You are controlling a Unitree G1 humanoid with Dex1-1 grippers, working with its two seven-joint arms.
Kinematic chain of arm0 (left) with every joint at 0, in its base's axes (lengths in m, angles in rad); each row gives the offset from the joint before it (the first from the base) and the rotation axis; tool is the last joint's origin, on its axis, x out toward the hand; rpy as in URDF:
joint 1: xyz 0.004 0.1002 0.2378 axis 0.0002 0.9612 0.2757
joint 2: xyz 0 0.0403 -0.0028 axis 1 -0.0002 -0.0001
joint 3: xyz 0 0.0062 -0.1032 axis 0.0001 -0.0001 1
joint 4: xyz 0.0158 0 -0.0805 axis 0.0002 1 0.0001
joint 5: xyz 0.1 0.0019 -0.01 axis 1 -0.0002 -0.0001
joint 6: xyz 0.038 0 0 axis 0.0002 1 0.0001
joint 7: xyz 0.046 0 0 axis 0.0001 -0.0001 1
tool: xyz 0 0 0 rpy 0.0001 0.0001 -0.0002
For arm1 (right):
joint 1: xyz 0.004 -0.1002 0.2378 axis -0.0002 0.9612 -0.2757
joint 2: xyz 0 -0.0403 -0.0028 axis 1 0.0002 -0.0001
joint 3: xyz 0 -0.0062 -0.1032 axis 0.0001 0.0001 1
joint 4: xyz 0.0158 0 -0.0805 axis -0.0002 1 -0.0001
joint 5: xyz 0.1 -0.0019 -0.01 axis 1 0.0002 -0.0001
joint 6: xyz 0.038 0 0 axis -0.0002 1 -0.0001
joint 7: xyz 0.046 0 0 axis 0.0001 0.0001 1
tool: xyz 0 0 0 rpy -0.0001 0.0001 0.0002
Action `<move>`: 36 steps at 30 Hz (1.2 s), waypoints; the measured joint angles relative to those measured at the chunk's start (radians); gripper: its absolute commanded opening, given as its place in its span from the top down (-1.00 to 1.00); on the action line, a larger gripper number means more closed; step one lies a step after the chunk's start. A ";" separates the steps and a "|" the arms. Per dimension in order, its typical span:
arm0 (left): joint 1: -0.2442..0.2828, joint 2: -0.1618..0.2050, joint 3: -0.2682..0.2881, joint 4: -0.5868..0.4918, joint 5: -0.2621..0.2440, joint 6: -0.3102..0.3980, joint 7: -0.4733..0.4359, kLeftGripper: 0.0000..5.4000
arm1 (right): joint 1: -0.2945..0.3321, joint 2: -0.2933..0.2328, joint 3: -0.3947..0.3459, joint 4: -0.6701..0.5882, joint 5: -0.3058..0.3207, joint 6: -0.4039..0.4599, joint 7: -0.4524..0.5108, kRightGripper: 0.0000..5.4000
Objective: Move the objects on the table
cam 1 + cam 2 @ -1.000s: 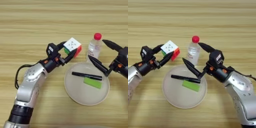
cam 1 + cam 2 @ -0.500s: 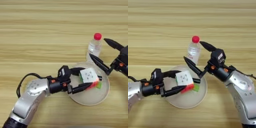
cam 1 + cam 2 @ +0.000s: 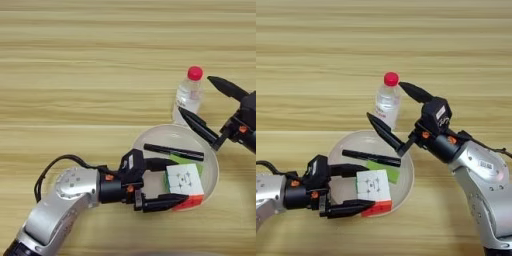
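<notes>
The puzzle cube (image 3: 184, 181), white face up with a red side toward me, is held just above the round off-white plate (image 3: 155, 137), partly over the flat green block (image 3: 189, 160). My left gripper (image 3: 180, 180) reaches in from the left and is shut on the cube, one finger along its far edge and one along its near edge. The clear bottle with a red cap (image 3: 387, 102) stands upright on the table (image 3: 75, 75) just behind the plate. My right gripper (image 3: 384, 100) is open, with one finger beside the cap and the other in front of the bottle's base.
A black pen (image 3: 172, 151) lies across the plate behind the cube. A black cable loops off my left forearm (image 3: 75, 187) near the table's front left.
My left gripper has carried the cube from left of the bottle down to just above the plate. The right gripper and the bottle have stayed put.
</notes>
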 measured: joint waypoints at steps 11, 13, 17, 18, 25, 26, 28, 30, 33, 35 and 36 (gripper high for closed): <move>-0.012 -0.014 0.001 0.078 0.027 -0.024 0.018 -0.21 | 0.000 0.000 0.000 -0.005 0.000 0.001 -0.001 -1.00; -0.012 -0.014 0.001 0.083 0.029 -0.024 0.020 -0.21 | 0.001 0.000 0.001 -0.005 0.000 0.001 -0.001 -1.00; -0.012 -0.015 0.001 0.084 0.029 -0.025 0.021 -0.21 | 0.001 0.000 0.002 -0.005 0.000 0.001 -0.001 -1.00; -0.012 -0.016 0.001 0.084 0.029 -0.025 0.022 -0.21 | 0.001 0.000 0.003 -0.005 0.000 0.001 0.000 -1.00; -0.012 -0.017 0.001 0.084 0.030 -0.036 0.023 -0.28 | 0.001 0.000 0.003 -0.005 0.000 0.001 0.000 -1.00; -0.012 -0.017 0.001 0.084 0.030 -0.038 0.024 -0.35 | 0.001 0.000 0.003 -0.005 0.000 0.001 0.000 -1.00; -0.013 -0.018 0.001 0.084 0.034 -0.041 0.027 -0.43 | 0.001 0.000 0.003 -0.005 0.000 0.001 0.000 -1.00; -0.014 -0.021 0.001 0.084 0.036 -0.041 0.033 -0.50 | 0.001 0.000 0.003 -0.005 0.000 0.000 0.000 -1.00; -0.016 -0.024 0.001 0.084 0.040 -0.042 0.037 -0.61 | 0.001 0.000 0.003 -0.005 0.000 0.000 0.000 -1.00; -0.019 -0.024 0.001 0.084 0.042 -0.042 0.039 -0.68 | 0.001 0.000 0.003 -0.005 0.000 0.000 0.000 -1.00; -0.020 -0.025 0.001 0.085 0.043 -0.042 0.040 -0.73 | 0.001 0.000 0.003 -0.005 0.000 0.000 0.000 -1.00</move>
